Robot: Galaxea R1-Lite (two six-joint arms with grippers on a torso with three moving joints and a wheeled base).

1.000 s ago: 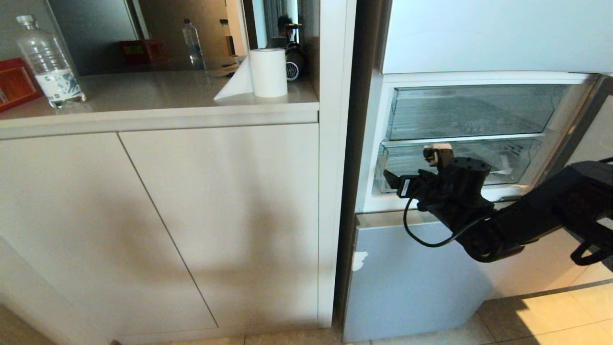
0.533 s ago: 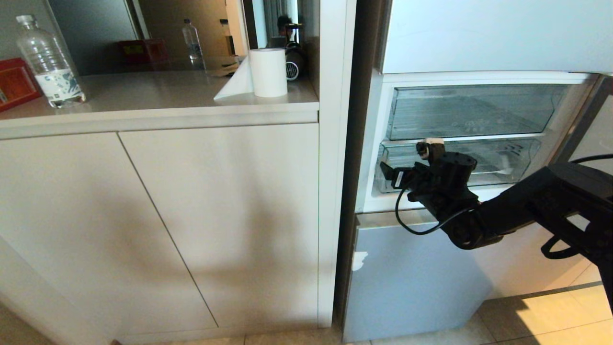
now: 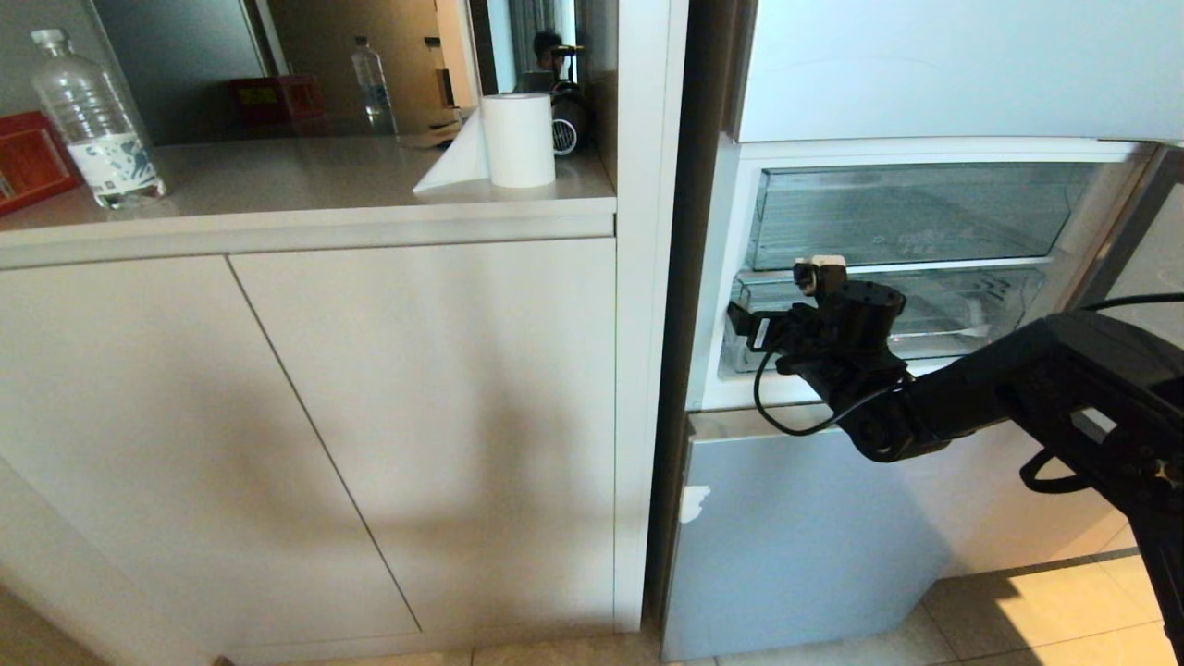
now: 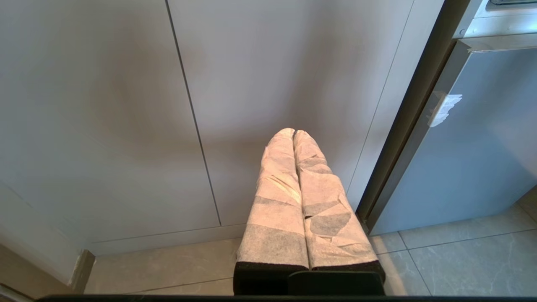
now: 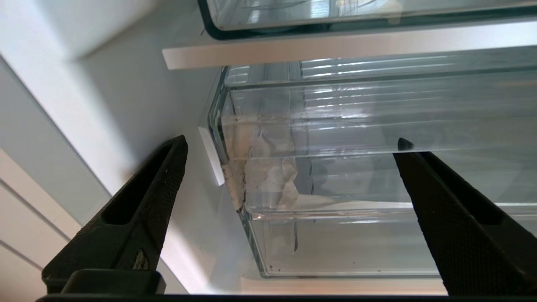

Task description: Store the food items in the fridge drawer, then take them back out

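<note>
With the right gripper (image 5: 289, 184) spread wide and empty just before the fridge drawer (image 5: 356, 176), its slick stepped lip could be missed or slipped off.

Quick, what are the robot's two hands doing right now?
Left gripper: shut, holding nothing.
Right gripper: open, empty, at the drawer.
</note>
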